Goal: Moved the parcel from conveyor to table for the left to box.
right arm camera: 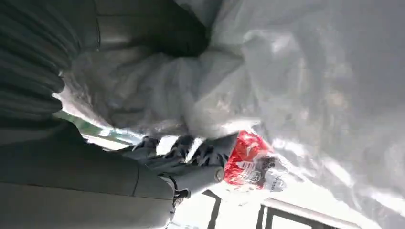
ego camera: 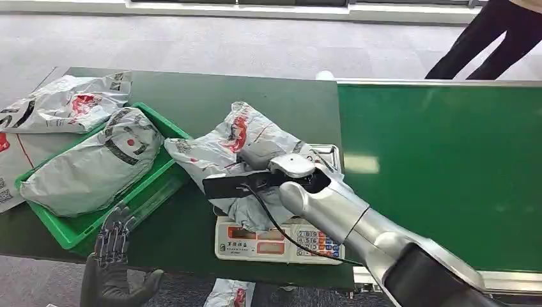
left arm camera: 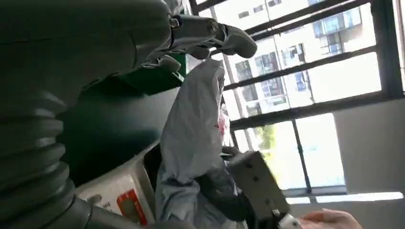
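Observation:
A grey plastic parcel (ego camera: 240, 137) with red print lies crumpled on a white weighing scale (ego camera: 268, 243) on the dark green table. My right hand (ego camera: 281, 167) reaches into it from the right with its fingers open. In the right wrist view its dark fingers (right arm camera: 191, 150) are held out open along the grey plastic (right arm camera: 296, 71), beside a red printed patch. My left hand (ego camera: 112, 256) hovers open at the table's front edge, fingers spread, just before the green tray's corner. In the left wrist view the parcel (left arm camera: 193, 129) stands up beyond that hand (left arm camera: 205, 31).
A green tray (ego camera: 64, 230) at the left holds another grey parcel (ego camera: 96, 166). More parcels (ego camera: 64, 102) lie behind and beside it. The green conveyor belt (ego camera: 441, 173) runs along the right. A person's legs (ego camera: 492, 38) stand beyond it. One parcel (ego camera: 230, 294) lies on the floor.

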